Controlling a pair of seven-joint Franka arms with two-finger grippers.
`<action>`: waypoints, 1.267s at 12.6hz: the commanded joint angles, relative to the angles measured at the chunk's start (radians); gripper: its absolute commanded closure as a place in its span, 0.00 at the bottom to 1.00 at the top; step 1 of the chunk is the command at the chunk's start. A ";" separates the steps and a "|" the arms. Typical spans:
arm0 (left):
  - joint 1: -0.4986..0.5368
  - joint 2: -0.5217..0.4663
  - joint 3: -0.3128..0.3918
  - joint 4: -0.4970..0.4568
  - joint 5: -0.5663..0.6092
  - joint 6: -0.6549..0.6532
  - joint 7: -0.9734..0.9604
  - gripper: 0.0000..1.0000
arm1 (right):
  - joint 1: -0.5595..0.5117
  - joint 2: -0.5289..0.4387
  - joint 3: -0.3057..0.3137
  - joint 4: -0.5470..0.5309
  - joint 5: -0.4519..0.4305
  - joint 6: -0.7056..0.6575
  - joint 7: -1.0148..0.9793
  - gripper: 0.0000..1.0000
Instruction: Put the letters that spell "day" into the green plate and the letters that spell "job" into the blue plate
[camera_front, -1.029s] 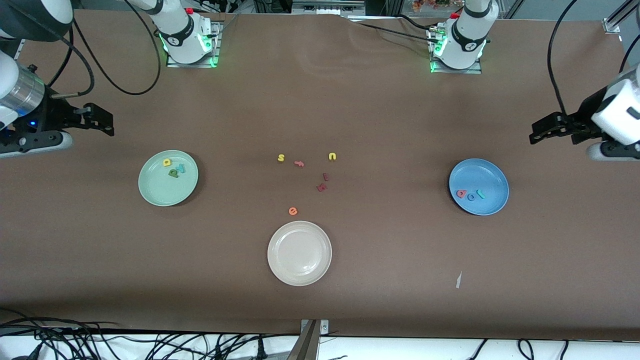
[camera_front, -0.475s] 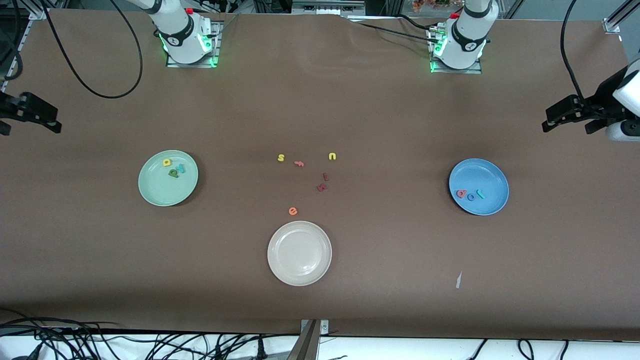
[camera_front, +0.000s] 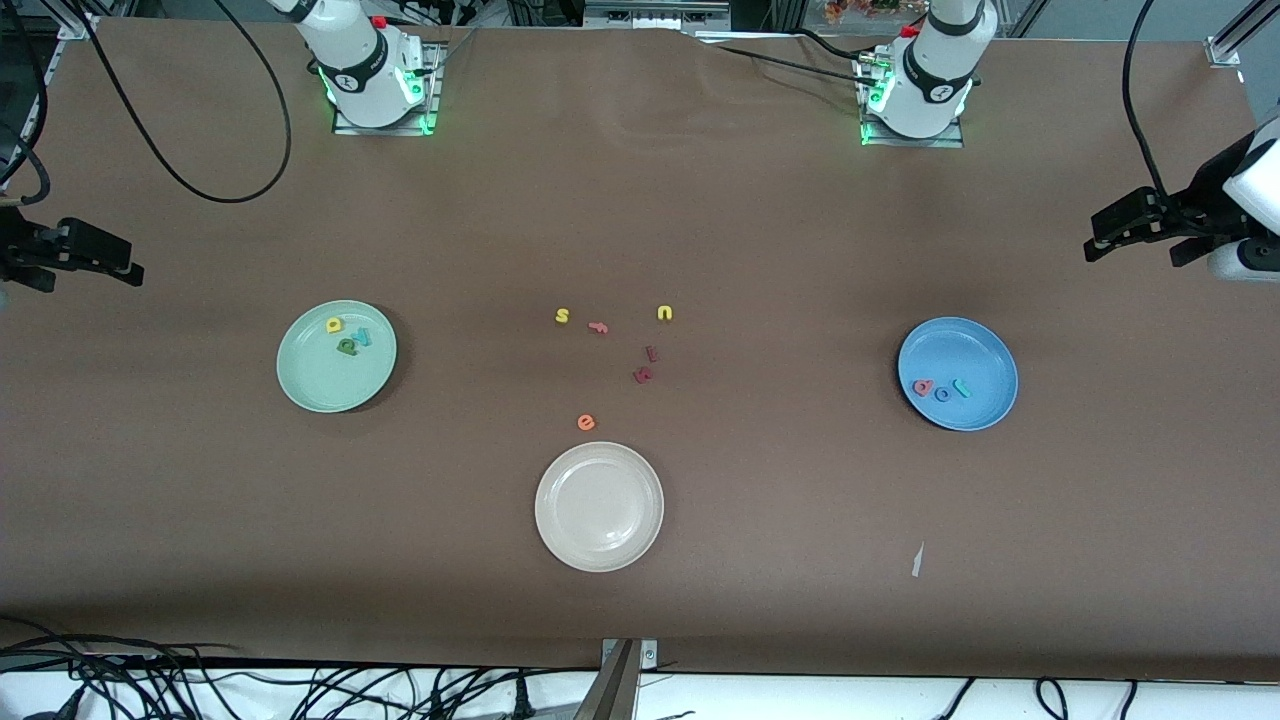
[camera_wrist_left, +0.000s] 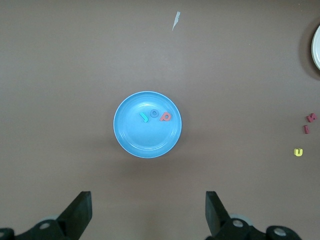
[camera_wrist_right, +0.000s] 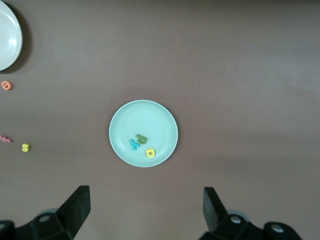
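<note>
Brown table, mint-green plate holding d-a-y letters, raised rim

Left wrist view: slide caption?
Open left tool above blue plate holding j, o, b.

My front camera looks down high across the bench, facing both bases. Each wrist camera stares straight down from well up: the left shares the blue plate, the right the green plate.
</note>
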 joint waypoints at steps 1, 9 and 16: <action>-0.006 -0.007 0.000 0.017 0.043 -0.016 0.026 0.00 | -0.027 -0.199 0.034 -0.240 0.010 0.097 -0.010 0.00; -0.010 -0.004 -0.005 0.017 0.039 -0.016 0.028 0.00 | -0.025 -0.190 0.066 -0.231 -0.047 0.065 0.005 0.00; -0.009 -0.004 -0.005 0.017 0.039 -0.016 0.026 0.00 | -0.031 -0.151 0.037 -0.210 -0.046 0.062 -0.009 0.00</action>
